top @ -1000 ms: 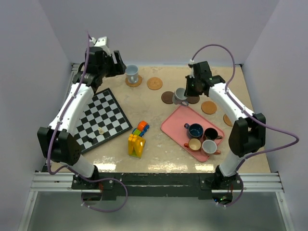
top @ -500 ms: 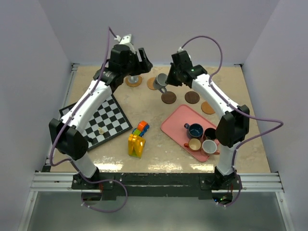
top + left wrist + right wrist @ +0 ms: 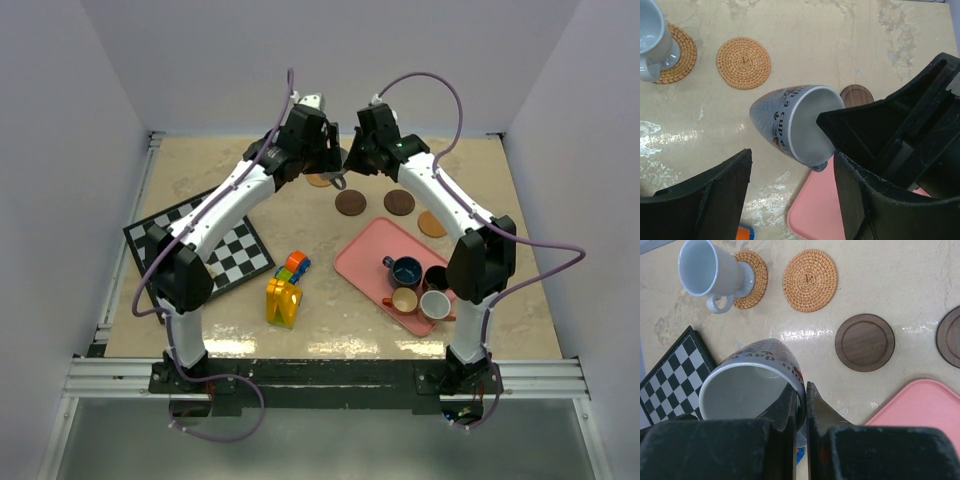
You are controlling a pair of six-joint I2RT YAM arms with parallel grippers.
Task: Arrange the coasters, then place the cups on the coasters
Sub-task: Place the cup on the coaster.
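Grey cup (image 3: pixel 755 360) rim tight in right claw (image 3: pixel 801 392), handle mostly hidden; left claw (image 3: pixel 791 155) agape nearby.

Pale lilac walls (image 3: pixel 60 100) enclose a beige marbled tabletop (image 3: pixel 190 165).

chessboard (image 3: pixel 245 257) left | toy blocks (image 3: pixel 283 300) middle | pink tray (image 3: pixel 365 255) right

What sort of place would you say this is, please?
Most likely a robotics lab test cell: two white robot arms are mounted on a metal rail at a beige tabletop boxed in by plain pale walls, with staged props such as a black-and-white checkerboard.
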